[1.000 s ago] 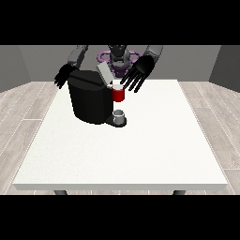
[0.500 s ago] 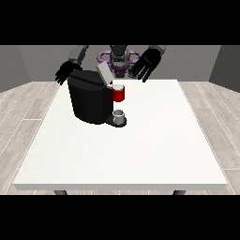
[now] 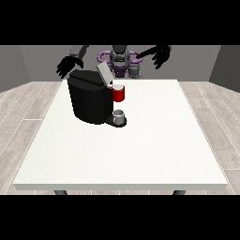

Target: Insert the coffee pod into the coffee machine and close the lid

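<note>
Two black hands are up in the air behind the white worktop [image 3: 140, 154], touching nothing: the hand at the view's right [image 3: 161, 55] has its fingers spread apart, and the hand at the view's left [image 3: 66, 66] hangs with loose fingers just behind the coffee machine [image 3: 91, 99]. The machine's lid [image 3: 103, 74] stands tilted up. A red thing at the machine [image 3: 118, 93] sits at its front, above a small grey cup [image 3: 119, 115]; I cannot tell where the pod is.

We see a large white rectangular table [image 3: 140, 154] on dark legs, pale grey wood-plank floor [image 3: 23, 108], plain grey walls [image 3: 28, 61] behind
</note>
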You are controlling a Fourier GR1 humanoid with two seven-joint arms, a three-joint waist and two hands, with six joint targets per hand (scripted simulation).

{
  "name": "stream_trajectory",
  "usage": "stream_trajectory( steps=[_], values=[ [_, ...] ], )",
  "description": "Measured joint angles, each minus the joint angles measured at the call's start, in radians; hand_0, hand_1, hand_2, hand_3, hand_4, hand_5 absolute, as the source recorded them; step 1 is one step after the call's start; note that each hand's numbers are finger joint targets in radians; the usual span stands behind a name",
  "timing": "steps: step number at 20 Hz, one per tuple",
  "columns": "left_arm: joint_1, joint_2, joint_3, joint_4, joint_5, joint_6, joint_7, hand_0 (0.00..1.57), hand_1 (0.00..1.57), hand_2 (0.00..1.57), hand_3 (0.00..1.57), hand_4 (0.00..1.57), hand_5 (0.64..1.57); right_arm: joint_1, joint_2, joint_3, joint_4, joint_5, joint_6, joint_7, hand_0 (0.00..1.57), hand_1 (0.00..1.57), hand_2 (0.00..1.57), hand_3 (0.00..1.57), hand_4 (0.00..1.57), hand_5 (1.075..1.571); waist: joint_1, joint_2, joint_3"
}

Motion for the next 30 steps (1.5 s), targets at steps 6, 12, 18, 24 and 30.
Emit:
stream_trajectory(
  steps=[6,12,18,24,30],
  values=[
    [0.140,-0.064,0.046,-0.026,0.093,-0.018,-0.020,0.00,0.00,0.00,0.00,0.09,1.571,0.037,-0.029,0.031,-0.049,0.030,0.018,0.021,0.00,0.00,0.00,0.00,0.35,1.571,0.051,-0.100,0.0001],
    [0.241,-0.088,0.074,-0.048,0.162,-0.050,0.000,0.00,0.00,0.00,0.00,0.00,1.571,0.004,-0.077,0.061,-0.145,0.012,0.093,0.103,0.00,0.00,0.00,0.00,0.00,1.571,0.079,-0.162,0.0002],
    [0.335,-0.128,0.071,-0.111,0.221,-0.084,-0.003,0.00,0.00,0.00,0.00,0.00,1.571,-0.052,-0.102,0.069,-0.201,-0.005,0.134,0.147,0.00,0.00,0.00,0.00,0.00,1.571,0.135,-0.171,0.0004],
    [0.388,-0.154,0.035,-0.206,0.272,-0.094,0.019,0.00,0.00,0.00,0.00,0.11,1.571,-0.125,-0.112,0.103,-0.208,0.020,0.160,0.173,0.00,0.00,0.00,0.00,0.24,1.571,0.175,-0.128,0.0006],
    [0.468,-0.163,-0.006,-0.347,0.327,-0.097,0.060,0.00,0.00,0.00,0.00,0.00,1.571,-0.168,-0.111,0.119,-0.190,0.048,0.182,0.161,0.00,0.00,0.00,0.00,0.00,1.571,0.197,-0.083,0.0005]
  ],
)
